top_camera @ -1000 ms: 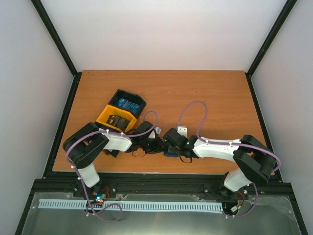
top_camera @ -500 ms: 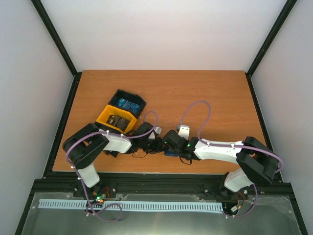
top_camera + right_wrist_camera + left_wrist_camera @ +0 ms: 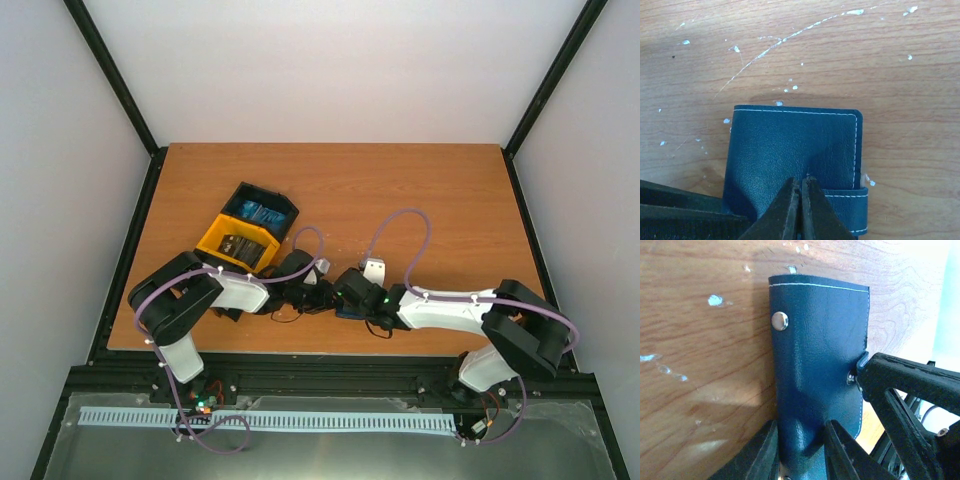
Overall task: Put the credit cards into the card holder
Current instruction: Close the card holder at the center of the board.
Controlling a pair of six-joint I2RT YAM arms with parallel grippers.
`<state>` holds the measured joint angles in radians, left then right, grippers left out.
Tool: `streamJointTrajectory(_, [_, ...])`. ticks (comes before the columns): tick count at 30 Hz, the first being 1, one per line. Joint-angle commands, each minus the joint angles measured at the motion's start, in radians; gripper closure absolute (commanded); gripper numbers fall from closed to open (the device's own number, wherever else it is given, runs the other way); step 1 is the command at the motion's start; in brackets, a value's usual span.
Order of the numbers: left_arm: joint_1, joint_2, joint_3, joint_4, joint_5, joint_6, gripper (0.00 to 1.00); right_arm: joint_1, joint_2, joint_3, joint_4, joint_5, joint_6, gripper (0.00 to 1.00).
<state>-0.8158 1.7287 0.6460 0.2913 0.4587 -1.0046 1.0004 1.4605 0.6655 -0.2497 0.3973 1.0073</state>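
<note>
The card holder (image 3: 815, 365) is a navy folding wallet with white stitching and a metal snap, lying shut on the table near the front edge (image 3: 349, 313). My left gripper (image 3: 801, 452) is part open at its near end, and the leather puckers between the two fingers. My right gripper (image 3: 802, 184) is shut with nothing between its tips, which rest on the holder's cover (image 3: 790, 145) beside the strap. The right gripper's fingers (image 3: 900, 382) reach in by the edge snap. Credit cards lie in the bin tray: blue ones (image 3: 262, 213) and dark ones (image 3: 238, 245).
The black-and-yellow bin tray (image 3: 215, 232) stands left of centre, just behind my left arm (image 3: 235, 288). The right arm (image 3: 450, 306) lies along the table's near edge. Purple cables (image 3: 400, 225) loop above both wrists. White flecks mark the wooden table (image 3: 420, 190).
The right arm has barely moved. Both grippers have stayed on the card holder, which has not visibly moved.
</note>
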Motion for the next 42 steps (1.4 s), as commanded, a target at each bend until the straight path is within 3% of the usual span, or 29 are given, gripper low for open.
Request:
streamJointTrajectory(1, [-0.006, 0.04, -0.008, -0.082, -0.078, 0.01, 0.73, 0.012, 0.028, -0.005, 0.01, 0.044, -0.005, 0.97])
streamJointTrajectory(13, [-0.016, 0.077, 0.011, -0.052, -0.063, -0.004, 0.76, 0.012, 0.062, -0.033, 0.107, -0.012, -0.058, 0.97])
streamJointTrajectory(20, [-0.017, 0.086, 0.018, -0.049, -0.068, -0.011, 0.83, 0.022, 0.063, -0.104, 0.104, -0.057, 0.042, 0.97])
streamJointTrajectory(42, [-0.017, 0.09, 0.034, -0.059, -0.076, -0.008, 0.84, 0.11, 0.151, -0.229, 0.254, -0.059, 0.235, 0.97])
